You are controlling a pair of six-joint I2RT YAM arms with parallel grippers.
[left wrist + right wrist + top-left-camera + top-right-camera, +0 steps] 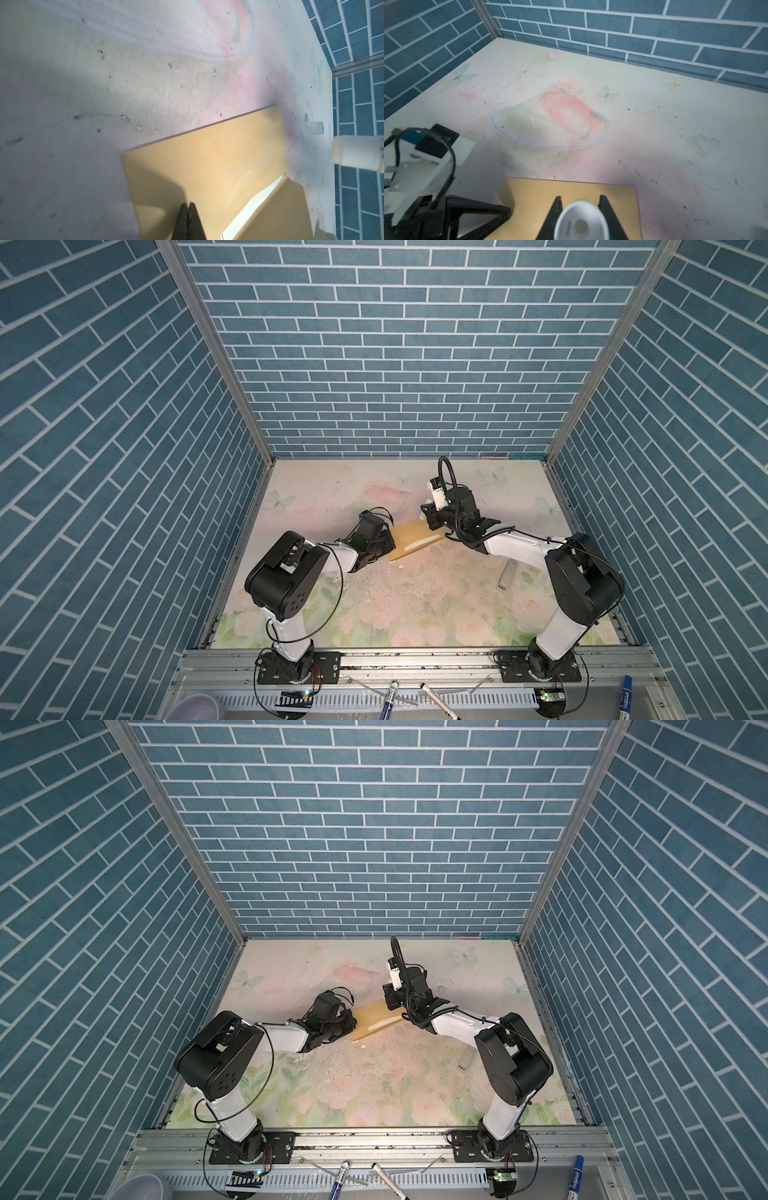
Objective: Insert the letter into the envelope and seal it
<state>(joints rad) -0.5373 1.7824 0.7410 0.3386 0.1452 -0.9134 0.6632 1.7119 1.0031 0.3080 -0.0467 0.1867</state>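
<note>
The golden-tan envelope (pixel 409 537) (pixel 374 1017) lies flat on the floral table between both arms. Its flap (pixel 280 207) is partly raised, and a pale cream strip (pixel 255 203), seemingly the letter's edge, shows at the mouth; the rest of the letter is hidden. My left gripper (pixel 392 542) (pixel 189 204) is shut, tips resting on the envelope's (pixel 207 166) left end. At the right end my right gripper (pixel 428 519) (pixel 580 198) hangs over the envelope (pixel 571 189), shut on a white glue stick (pixel 581 222) (pixel 357 152).
A small white cap (pixel 314 127) lies on the table beyond the envelope's far end. A flat grey bar (pixel 508 574) (pixel 466 1058) lies near the right arm. Crumbs dot the table's middle. Markers (pixel 388 699) lie on the front rail. Brick walls enclose three sides.
</note>
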